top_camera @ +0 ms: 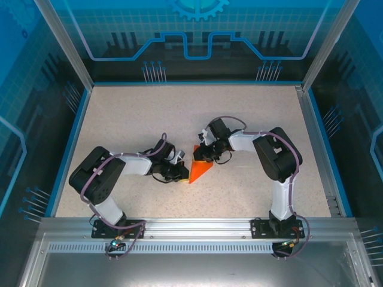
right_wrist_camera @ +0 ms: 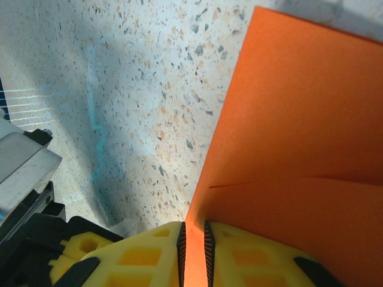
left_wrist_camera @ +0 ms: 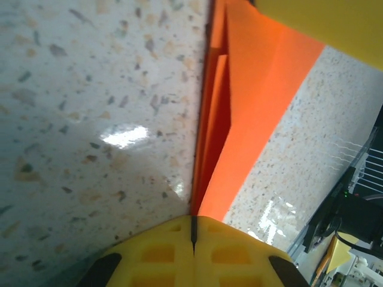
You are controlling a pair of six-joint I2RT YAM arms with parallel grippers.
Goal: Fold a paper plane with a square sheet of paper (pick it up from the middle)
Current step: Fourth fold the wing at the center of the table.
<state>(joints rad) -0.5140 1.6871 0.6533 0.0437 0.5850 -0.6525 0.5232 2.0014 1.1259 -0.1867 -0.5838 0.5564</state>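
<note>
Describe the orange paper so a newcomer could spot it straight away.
Start at the speckled beige table. Near its middle, a folded, pointed orange paper is between the left end effector and the right end effector. It is the only bright orange thing on the table.

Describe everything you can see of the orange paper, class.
The orange paper is thin, bright and matte. It is folded into a pointed wedge with layered flaps and sharp creases, and is held near the middle of the speckled table. The left gripper pinches one folded edge, and the right gripper is partly open around another. Whether it touches the table is unclear.
</note>
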